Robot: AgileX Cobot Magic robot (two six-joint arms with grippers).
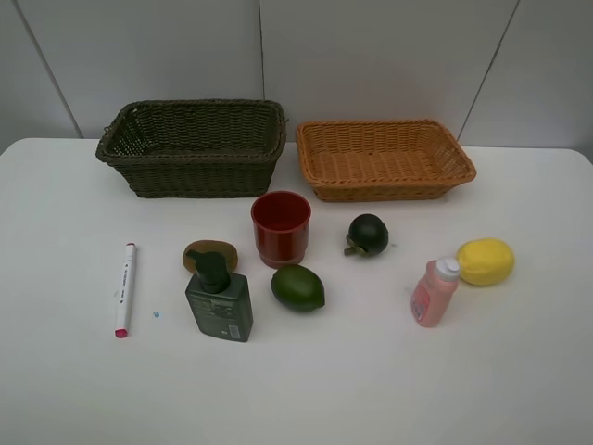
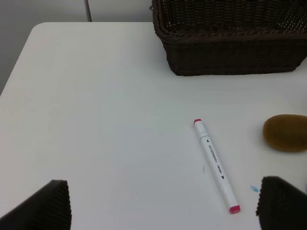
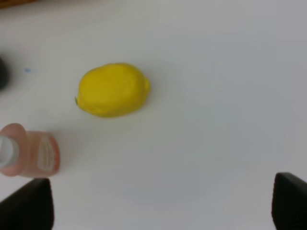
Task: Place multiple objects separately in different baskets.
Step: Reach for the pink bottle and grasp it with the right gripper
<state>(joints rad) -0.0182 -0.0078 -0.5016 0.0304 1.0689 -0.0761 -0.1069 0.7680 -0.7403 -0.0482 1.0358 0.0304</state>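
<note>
On the white table stand a red cup [image 1: 281, 227], a dark green pump bottle [image 1: 220, 298] and a pink bottle [image 1: 435, 292]. Lying near them are a white marker [image 1: 123, 288], a brown kiwi [image 1: 210, 253], a green avocado [image 1: 297, 287], a dark round fruit [image 1: 368, 233] and a yellow lemon [image 1: 485, 261]. The dark basket [image 1: 192, 148] and the tan basket [image 1: 383, 158] are both empty at the back. My left gripper [image 2: 163, 211] is open in front of the marker [image 2: 216, 165]. Open too, my right gripper [image 3: 158, 206] hovers near the lemon [image 3: 113, 89] and pink bottle [image 3: 29, 155]. Neither arm shows in the high view.
The table's left edge [image 2: 17, 62] runs well away from the marker's side. The kiwi [image 2: 286, 132] lies just beyond the marker, with the dark basket [image 2: 230, 48] behind it. A tiny blue speck [image 1: 156, 314] sits between marker and pump bottle.
</note>
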